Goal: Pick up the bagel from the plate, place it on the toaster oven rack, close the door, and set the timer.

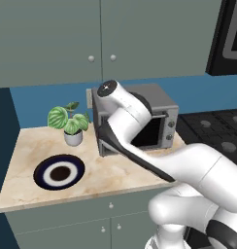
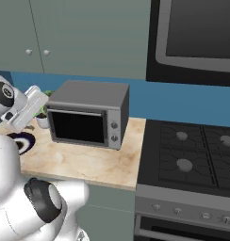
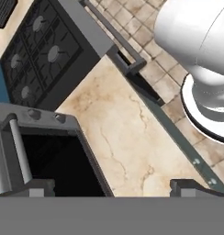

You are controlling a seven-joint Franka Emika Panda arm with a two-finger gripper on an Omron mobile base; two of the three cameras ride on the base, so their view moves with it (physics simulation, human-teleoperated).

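- Round flat plate with navy rim, white ring and brown centre: one, on the left of the pale marble counter. The small dark brown ring-shaped bagel should lie at its middle, but I cannot separate it from the brown centre spot.
- Green leafy plant in a white pot: one, just behind the plate.
- White arm's two-finger gripper: the jaws stand fully spread with nothing between them. It sits in front of the oven, well apart from the plate.
- Boxy grey metal toaster oven: one, with two knobs. Its dark-glass drop-down door looks shut, so the wire rack is hidden.
- Black gas stove: one, on the right.
- Judged step: the very start, with the pick not yet begun.
- Next move calls for a swing left and down over the plate, jaws straddling the bagel. The door will probably need opening before placing.
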